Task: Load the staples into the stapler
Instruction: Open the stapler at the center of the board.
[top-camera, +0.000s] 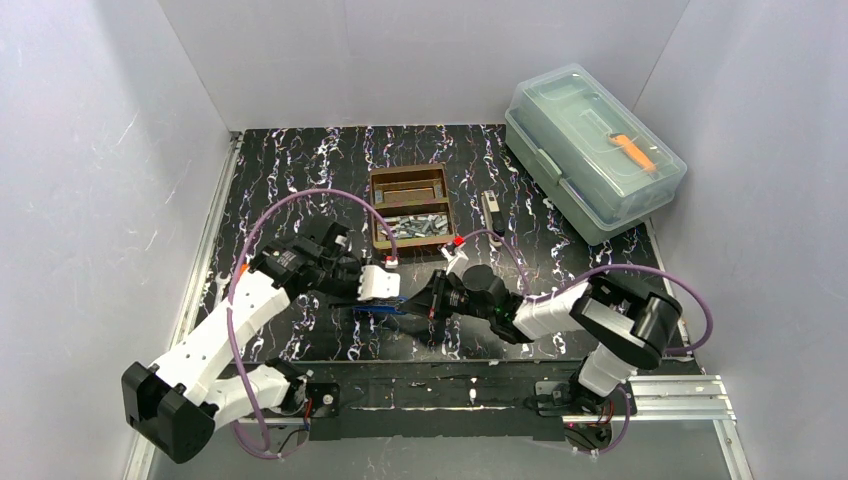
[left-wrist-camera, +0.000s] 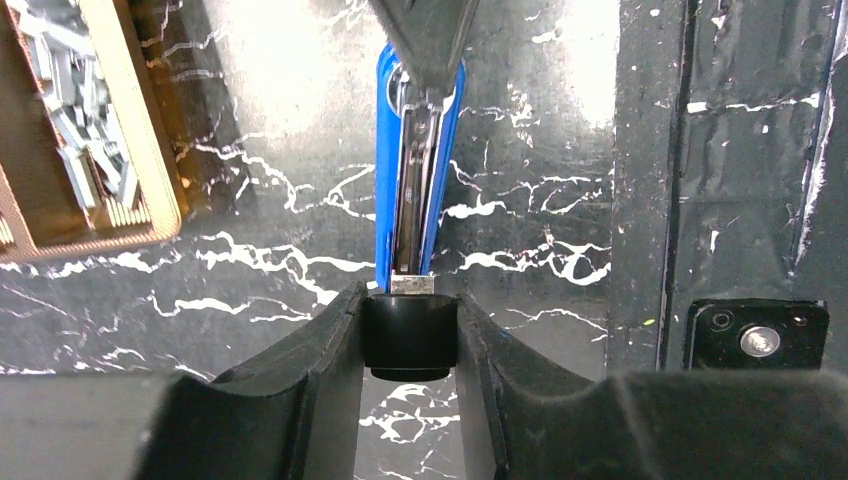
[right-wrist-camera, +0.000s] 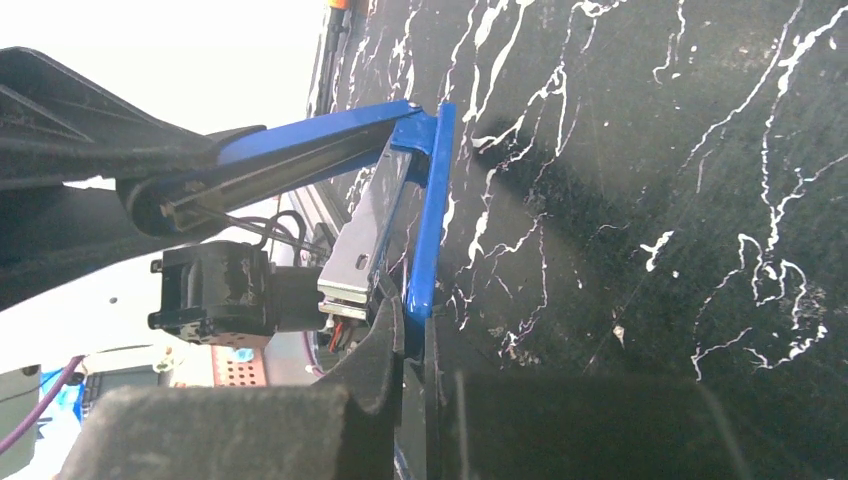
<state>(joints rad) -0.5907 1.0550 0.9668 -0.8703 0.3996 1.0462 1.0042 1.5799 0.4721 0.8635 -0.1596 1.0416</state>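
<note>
**A:** Nearest the arm bases, what's there?
**B:** A blue stapler (top-camera: 378, 309) is held up above the black marbled table (top-camera: 290, 180), about the middle of the near half. The left gripper (left-wrist-camera: 410, 335) reaches it from 9 o'clock, the right gripper (right-wrist-camera: 415, 330) from 3 o'clock.
**A:** Left grip?
**B:** Narrowed well down. Its fingers (left-wrist-camera: 320, 350) press either side of the black cap at the stapler's end, so it holds the stapler.
**A:** Right?
**B:** Pinched fully together on a thin blue plate of the stapler, held edge-on between the pads.
**A:** How does the stapler stand?
**B:** Open. The blue cover is splayed away from the silver rail. Can't tell whether the rail holds anything.
**A:** Staples?
**B:** At 12 o'clock from the stapler. The staples (top-camera: 415, 225) are a loose grey heap in the near compartment of a brown tray (top-camera: 374, 210), well apart from both grippers. Can't make out what's in the far compartment.
**A:** Beyond that?
**B:** At 2 o'clock, in the far right corner, a clear plastic box (top-camera: 590, 140) with its lid on. An orange item (top-camera: 634, 150) is inside.
</note>
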